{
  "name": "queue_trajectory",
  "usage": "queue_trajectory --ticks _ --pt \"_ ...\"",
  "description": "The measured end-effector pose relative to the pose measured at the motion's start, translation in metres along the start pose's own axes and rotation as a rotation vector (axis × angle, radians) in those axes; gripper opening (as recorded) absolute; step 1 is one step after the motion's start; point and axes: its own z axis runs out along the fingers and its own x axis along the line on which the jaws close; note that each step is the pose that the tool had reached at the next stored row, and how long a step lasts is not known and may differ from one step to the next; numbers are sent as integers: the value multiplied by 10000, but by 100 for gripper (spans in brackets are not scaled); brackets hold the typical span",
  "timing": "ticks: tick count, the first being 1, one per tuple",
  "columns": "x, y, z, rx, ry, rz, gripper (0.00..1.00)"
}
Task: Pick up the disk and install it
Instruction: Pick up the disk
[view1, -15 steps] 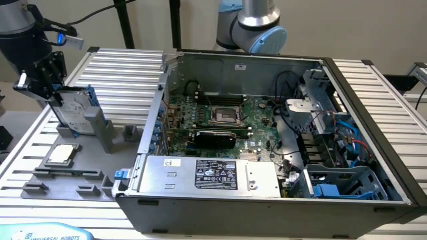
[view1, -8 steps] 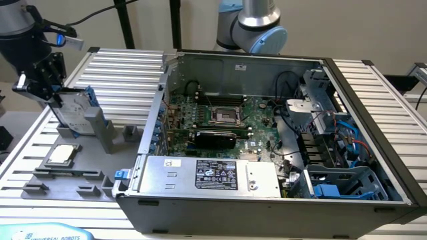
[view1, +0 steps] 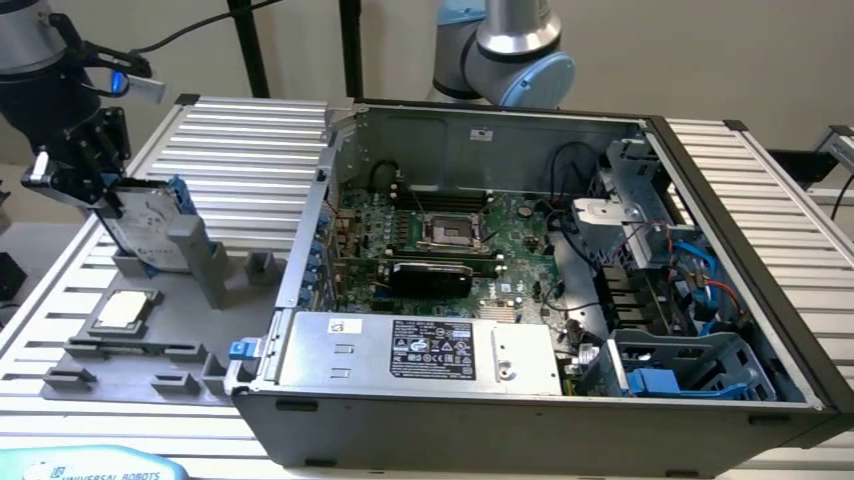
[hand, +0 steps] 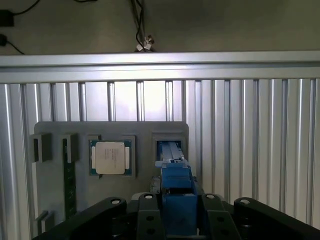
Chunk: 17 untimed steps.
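We see the gripper (view1: 112, 196) closed narrowly on the disk (view1: 150, 232). The disk stands on edge, long axis roughly upright, directly beneath the fingers at its slot in the grey fixture (view1: 174, 345). The open computer case (view1: 441, 130) lies toward the exterior view's right.

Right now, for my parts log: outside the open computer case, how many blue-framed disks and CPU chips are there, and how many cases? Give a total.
Disk, gripped by the claw: 1
CPU chip: 1
Computer case: 1
Total: 3
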Motion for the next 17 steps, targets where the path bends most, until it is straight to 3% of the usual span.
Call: queue_trajectory --ticks 17 --pt "2 0 -14 0 -1 0 33"
